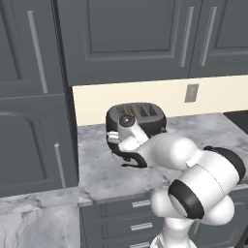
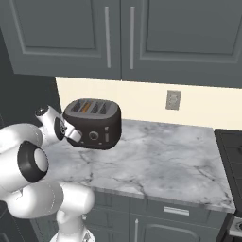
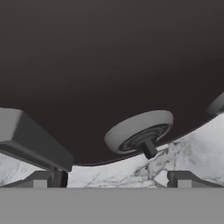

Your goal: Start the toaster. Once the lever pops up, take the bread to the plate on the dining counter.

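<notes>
1. The toaster (image 2: 93, 124) stood on the marble desk (image 2: 156, 160) near its left end, against the cream back wall and below the grey cupboards (image 2: 118, 33). An outlet (image 2: 173, 99) sat on the wall well to its right.
2. A golden edge of bread (image 2: 84, 108) showed in one slot of the silver top, sitting low.
3. The jaws (image 3: 113, 179) stood wide apart and held nothing; the hand was pressed up close to the toaster's dark front, the fingertips (image 3: 46, 179) low near the desk.
4. In the hand view a round knob (image 3: 140, 131) sat just above and between the tips, and a grey tab jutted out at the left, probably the lever (image 3: 33, 135), though I could not be sure.
5. The step in hand looked like starting the toaster, with nothing yet done toward the plate.
6. To do it well, the hand should line one finger over the lever, not the knob, then push straight down along the slot, without shoving the toaster backwards.
</notes>
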